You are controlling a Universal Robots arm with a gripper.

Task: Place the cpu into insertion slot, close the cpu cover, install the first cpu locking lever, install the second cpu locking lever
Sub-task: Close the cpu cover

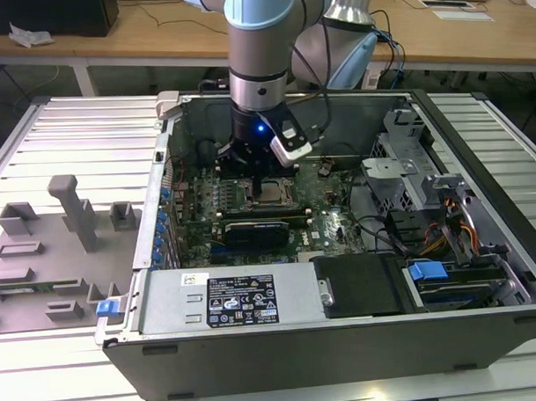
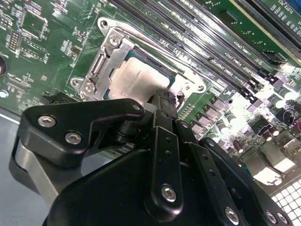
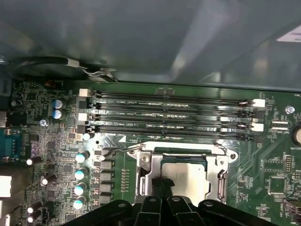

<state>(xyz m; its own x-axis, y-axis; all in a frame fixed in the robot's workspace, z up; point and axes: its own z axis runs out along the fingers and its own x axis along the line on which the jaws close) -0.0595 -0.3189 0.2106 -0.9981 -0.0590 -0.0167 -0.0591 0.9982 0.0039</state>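
Observation:
The cpu (image 2: 134, 77) lies flat in the insertion slot (image 1: 272, 194), its dull silvery top showing through the window of the cpu cover (image 2: 107, 55). The silver cover frame lies down around the chip (image 3: 190, 175) on the green board. My gripper (image 2: 162, 101) stands directly over the socket with its black fingers together, their tips (image 3: 157, 182) resting at the chip's near edge beside the cover frame (image 3: 143, 175). Nothing is held between them. A thin wire lever (image 3: 120, 149) runs along the socket's side toward the memory slots. In the exterior view the gripper (image 1: 263, 176) hangs low inside the computer case.
Long black memory slots (image 3: 174, 113) run beside the socket. Capacitors (image 3: 81, 174) stand in a row close by. The open case's metal walls (image 1: 162, 182), a drive cage (image 1: 399, 174) and cables (image 1: 427, 221) surround the board. Grey fixtures (image 1: 75, 212) stand on the table at the exterior view's left.

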